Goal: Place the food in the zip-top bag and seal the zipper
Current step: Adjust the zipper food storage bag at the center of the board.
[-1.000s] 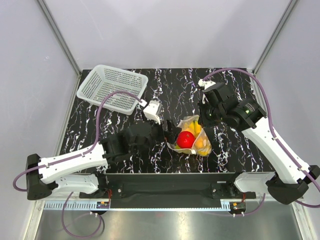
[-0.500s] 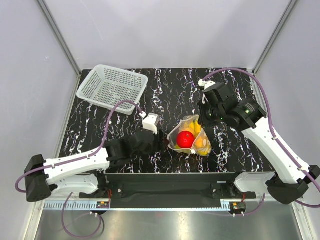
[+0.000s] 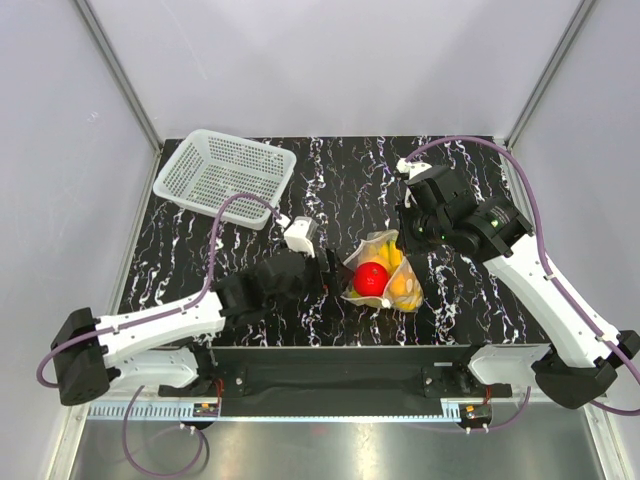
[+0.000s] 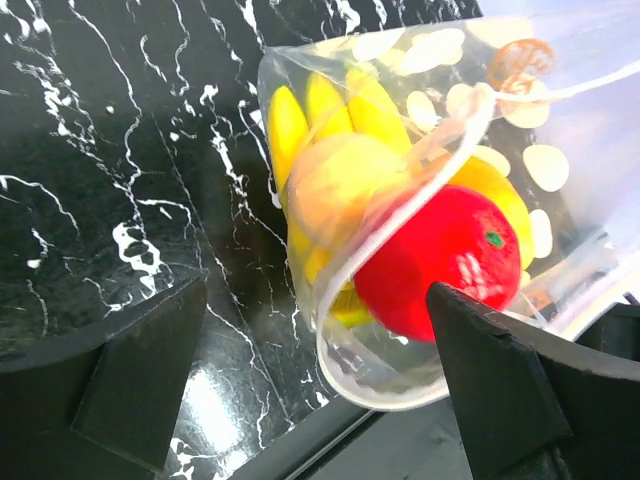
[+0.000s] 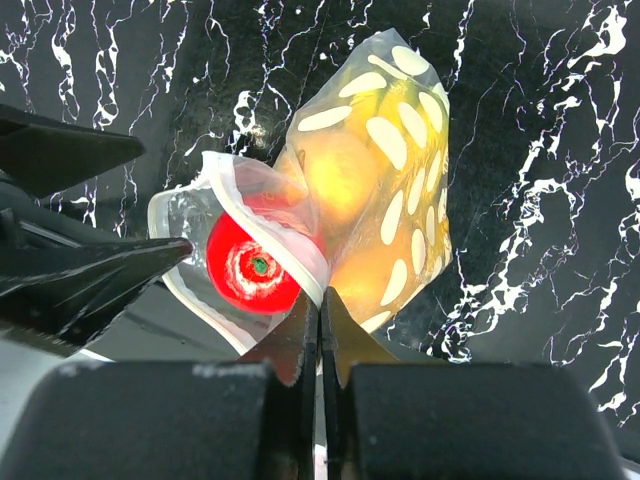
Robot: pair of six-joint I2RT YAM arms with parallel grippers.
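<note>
On the black, white-veined tabletop [image 3: 350, 170] the zip-top bag [image 3: 376, 250] lies slightly toward the front, between the two arms, with all the food inside it. From the left wrist view its mouth gapes open toward the camera: the red fruit [image 4: 440, 260] sits right at the opening, the yellow-pink fruit [image 4: 335, 185] is just behind it, the bananas [image 4: 320, 110] lie deeper against the bag's far wall, and the orange fruit [image 4: 497, 192] shows behind the red one. The zipper [image 4: 370, 230] is unsealed, its pale strip curving in a loose arc across the front of the fruit. The left arm [image 3: 170, 325] reaches in low from the left, and the left arm's jaws stand wide apart, one finger [image 4: 140, 370] at the bag's mouth and the other outside the bag over the tabletop, just short of the plastic and holding nothing. The right arm [image 3: 520, 265] comes over from the right, and the right arm's jaws are pressed together, their fingertips [image 5: 300, 335] meeting on the rim of the bag's mouth beside the red fruit, so that edge is pinched and lifted off the tabletop. A white perforated basket [image 3: 225, 175] sits tilted at the far left corner, well apart from the bag.
</note>
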